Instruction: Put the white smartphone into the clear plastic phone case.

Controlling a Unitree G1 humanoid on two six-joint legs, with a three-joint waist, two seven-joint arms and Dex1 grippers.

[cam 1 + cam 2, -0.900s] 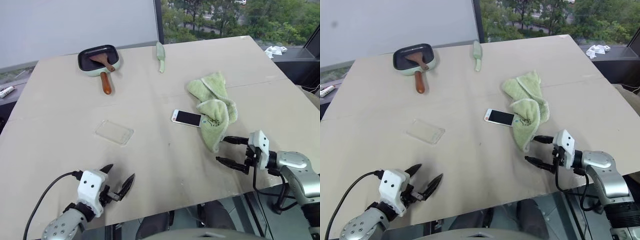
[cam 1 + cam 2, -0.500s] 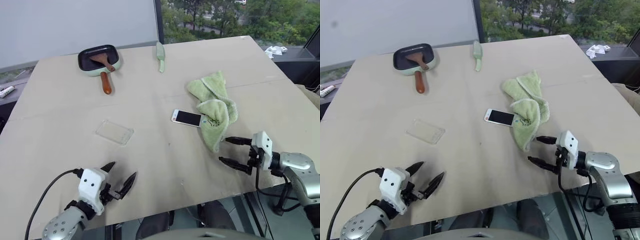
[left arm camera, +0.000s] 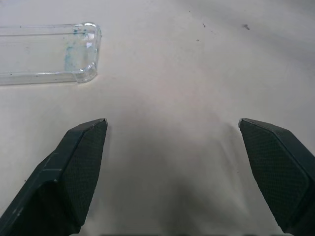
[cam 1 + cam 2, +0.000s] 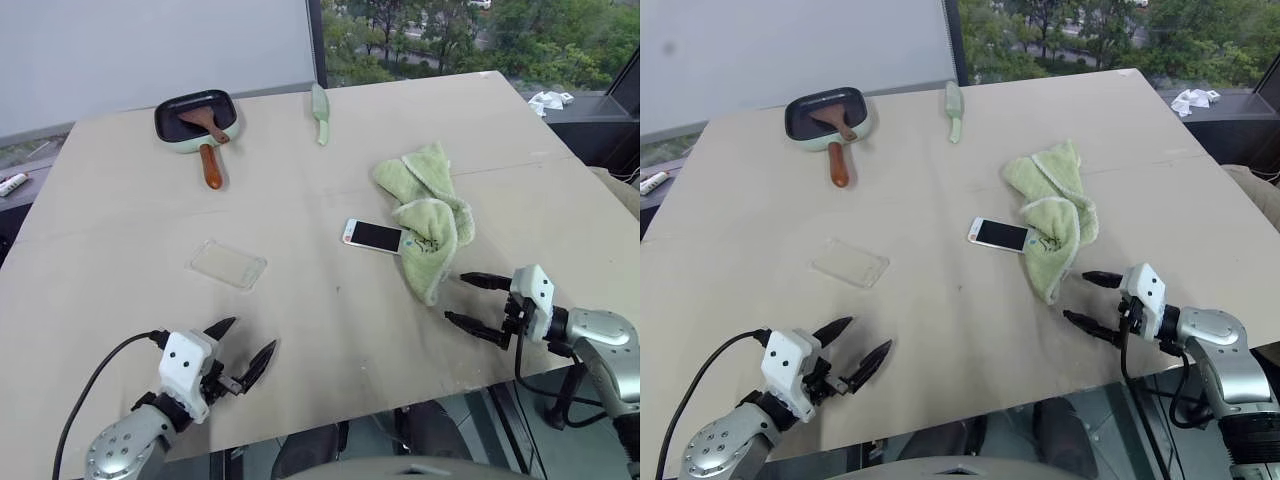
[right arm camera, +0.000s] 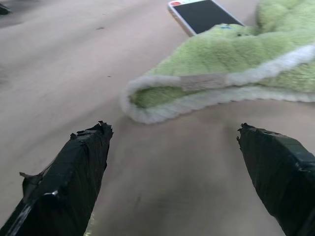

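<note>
Beige table near window, task not begun: white smartphone mid-right, far end under green towel, clear plastic phone case empty, well left; left gripper and right gripper spread, empty, near edge.

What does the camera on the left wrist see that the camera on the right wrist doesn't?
The left wrist view has the clear plastic phone case lying ahead of the left pincer, whose fingers are spread open and empty. The right wrist view has the white smartphone with one end against the green towel, ahead of the right pincer, open and empty too. Both views have the beige table.
</note>
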